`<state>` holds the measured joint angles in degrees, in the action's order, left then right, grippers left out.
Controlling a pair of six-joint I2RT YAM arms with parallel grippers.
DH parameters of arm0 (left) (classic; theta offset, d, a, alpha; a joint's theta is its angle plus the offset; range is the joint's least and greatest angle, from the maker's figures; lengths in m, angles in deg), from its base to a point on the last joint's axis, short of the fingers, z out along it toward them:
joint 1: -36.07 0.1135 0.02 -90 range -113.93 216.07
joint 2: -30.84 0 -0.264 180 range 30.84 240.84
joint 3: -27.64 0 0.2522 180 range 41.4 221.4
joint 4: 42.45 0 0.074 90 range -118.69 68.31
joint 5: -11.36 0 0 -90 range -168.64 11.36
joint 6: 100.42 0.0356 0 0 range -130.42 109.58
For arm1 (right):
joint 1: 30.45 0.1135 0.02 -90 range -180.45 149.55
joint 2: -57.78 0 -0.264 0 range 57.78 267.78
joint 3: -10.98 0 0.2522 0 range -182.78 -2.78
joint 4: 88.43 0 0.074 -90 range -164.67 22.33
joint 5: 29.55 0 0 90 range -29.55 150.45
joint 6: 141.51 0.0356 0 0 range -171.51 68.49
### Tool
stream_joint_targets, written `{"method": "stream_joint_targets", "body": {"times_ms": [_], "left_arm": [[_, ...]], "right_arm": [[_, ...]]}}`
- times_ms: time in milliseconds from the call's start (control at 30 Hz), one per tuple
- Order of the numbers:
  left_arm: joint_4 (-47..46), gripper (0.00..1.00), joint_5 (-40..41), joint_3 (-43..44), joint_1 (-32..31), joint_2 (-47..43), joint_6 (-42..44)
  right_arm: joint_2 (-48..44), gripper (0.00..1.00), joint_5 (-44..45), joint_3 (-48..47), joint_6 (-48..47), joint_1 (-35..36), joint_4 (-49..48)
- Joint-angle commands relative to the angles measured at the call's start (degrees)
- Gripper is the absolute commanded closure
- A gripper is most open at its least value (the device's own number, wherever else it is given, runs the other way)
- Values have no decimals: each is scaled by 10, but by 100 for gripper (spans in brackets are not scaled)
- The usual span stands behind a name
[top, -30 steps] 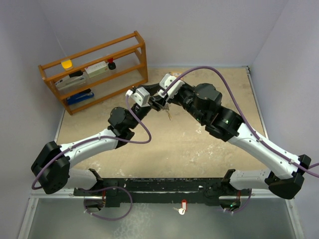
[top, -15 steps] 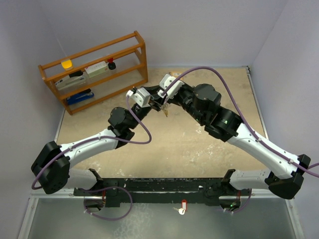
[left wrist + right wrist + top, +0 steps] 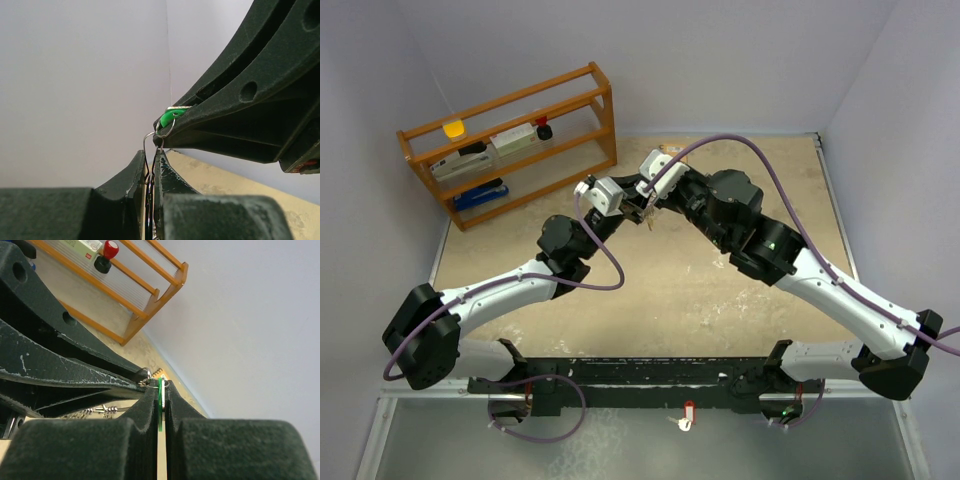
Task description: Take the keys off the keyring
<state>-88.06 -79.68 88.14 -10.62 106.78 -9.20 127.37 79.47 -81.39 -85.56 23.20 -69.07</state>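
Tan table (image 3: 720, 290), both arms raised over its far half, near the orange rack (image 3: 500, 100).

Pose, top view:
- Left arm (image 3: 510, 285) runs from its base at the near left corner up and to the right. It bends at the elbow, and the wrist points right.
- Right arm (image 3: 830, 285) runs from the near right corner up and to the left. It bends at a bulky elbow, and the wrist points left.
- The two wrists meet tip to tip above the table, just right of the rack's end.

Left gripper (image 3: 150, 157): fingers pressed together, with only a thin slit between them. A wire of the ring (image 3: 145, 141) rises out of that slit, so the gripper is clamped on the ring.

Right gripper (image 3: 161, 385): fingers also pressed together, with the green key (image 3: 160, 410) pinched edge-on between them. In the left wrist view, the key's head shows at the very tip of the right fingers, with a small loop of the ring threaded through it.

Location: the ring and green key are held in the air between the two fingertips, clear of the table. The ring bridges the short gap from the left tips to the right tips.

Brass key: hangs from the ring just below the gripper tips in the top view.

A red-and-white tag (image 3: 688, 412) lies on the near ledge in front of the bases, well apart from the grippers.
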Motion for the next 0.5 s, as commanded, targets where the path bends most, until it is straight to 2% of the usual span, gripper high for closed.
{"method": "stream_joint_targets", "body": {"times_ms": [0,133,300,467], "left_arm": [[10,100,8,11,-2,-11,13],[69,100,53,29,-5,-17,45],[87,100,151,36,-7,-29,84],[91,100,198,40,-7,-32,126]], "right_arm": [[-24,100,27,-2,-3,3,-53],[-31,100,33,1,-3,3,-55],[-40,100,43,9,0,3,-53],[-43,100,51,11,1,3,-56]]}}
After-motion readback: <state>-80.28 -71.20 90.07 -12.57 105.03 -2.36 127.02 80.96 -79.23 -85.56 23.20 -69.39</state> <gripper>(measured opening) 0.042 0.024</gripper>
